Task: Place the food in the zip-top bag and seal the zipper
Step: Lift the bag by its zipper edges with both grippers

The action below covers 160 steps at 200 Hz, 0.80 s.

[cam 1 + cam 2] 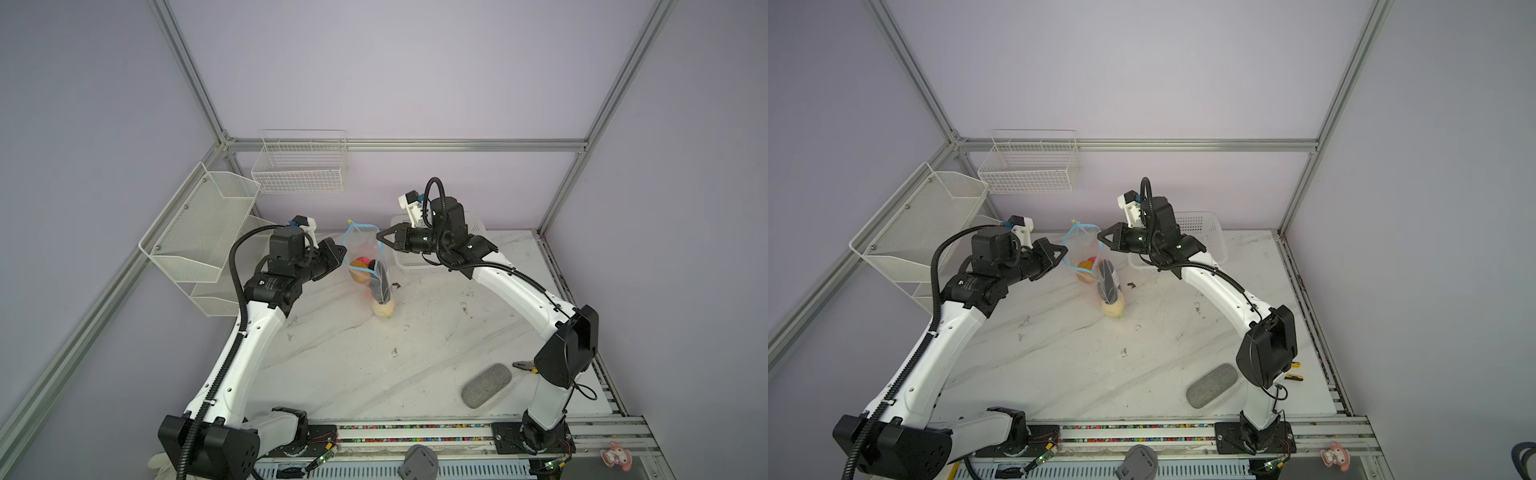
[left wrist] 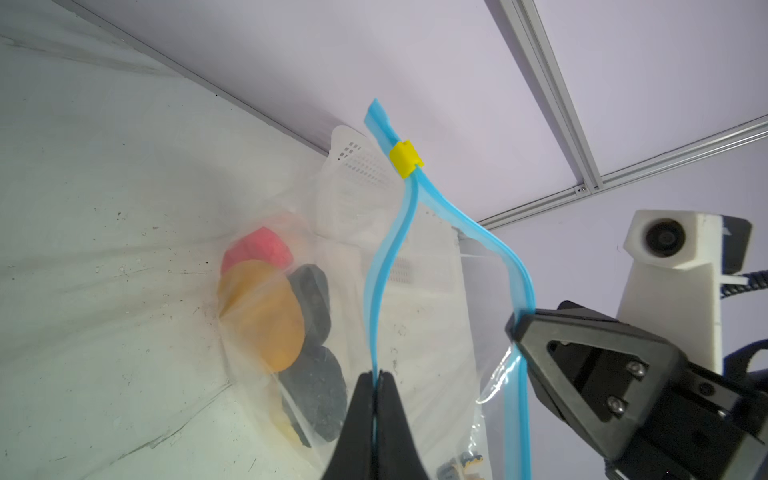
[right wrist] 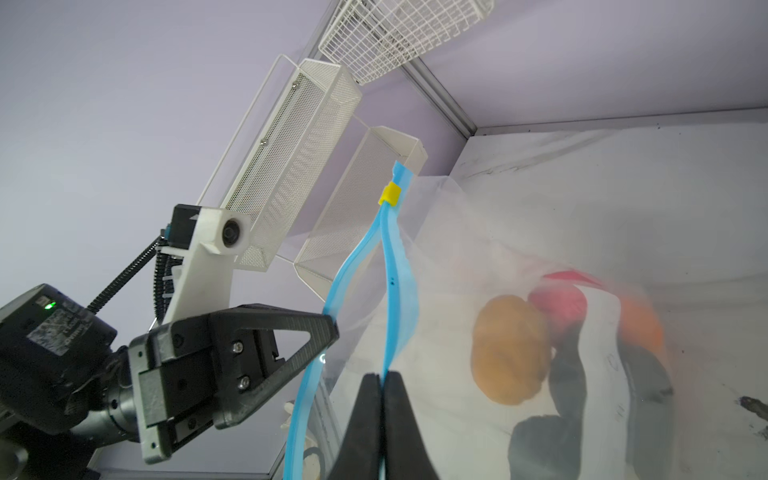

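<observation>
Left tool [image 1: 343, 250] and right tool [image 1: 379, 237] each pinch a zipper [image 1: 365, 225] lip; yellow tab [image 1: 350, 221] sits just higher in frame, between them

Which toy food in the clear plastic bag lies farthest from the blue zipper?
The cream round toy, at the bag's bottom; orange, pink and black pieces lie nearer the zipper.

Even, soft lighting; wide-angle edges bend, wrist views blur nearby.
</observation>
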Motion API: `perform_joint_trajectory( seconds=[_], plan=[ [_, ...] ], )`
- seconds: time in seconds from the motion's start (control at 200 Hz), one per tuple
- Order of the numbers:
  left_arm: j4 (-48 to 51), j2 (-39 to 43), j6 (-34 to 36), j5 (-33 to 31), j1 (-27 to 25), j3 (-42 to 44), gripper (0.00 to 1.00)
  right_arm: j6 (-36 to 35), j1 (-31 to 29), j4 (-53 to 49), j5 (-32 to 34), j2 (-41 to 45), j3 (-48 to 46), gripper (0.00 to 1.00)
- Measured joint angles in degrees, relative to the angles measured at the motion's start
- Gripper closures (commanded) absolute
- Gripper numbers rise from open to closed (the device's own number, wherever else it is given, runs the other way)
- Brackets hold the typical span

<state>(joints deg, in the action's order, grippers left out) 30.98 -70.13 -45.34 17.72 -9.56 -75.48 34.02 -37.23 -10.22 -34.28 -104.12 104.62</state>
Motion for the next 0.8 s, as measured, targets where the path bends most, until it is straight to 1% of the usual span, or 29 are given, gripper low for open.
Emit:
perform_joint_trajectory(
  seconds=[0.2,0.36,0.485,0.565,0.8],
  plan=[
    [0.4,-0.1,-1.2,0.0,-0.5,-1.0,1.0,-1.7,-0.6,-2.5,0.1,-1.5,4.9,0.92],
    [-0.2,-0.5,-3.1,0.0,-2.7,-1.9,1.0,-2.5,-1.5,-3.6,0.0,-2.8,6.1,0.91],
    [-0.1,-1.1,-3.6,-0.4,-4.4,-1.9,1.0,-2.9,-1.9,-4.3,0.0,-3.3,6.1,0.89],
    [-0.1,-1.5,-3.7,-0.8,-5.0,-1.9,1.0,-3.1,-2.0,-4.2,-0.1,-3.3,5.5,0.89],
    [-0.1,-1.5,-3.6,-2.0,-5.3,-1.9,1.0,-3.1,-2.0,-2.8,-0.8,-3.4,4.0,0.88]
  ],
)
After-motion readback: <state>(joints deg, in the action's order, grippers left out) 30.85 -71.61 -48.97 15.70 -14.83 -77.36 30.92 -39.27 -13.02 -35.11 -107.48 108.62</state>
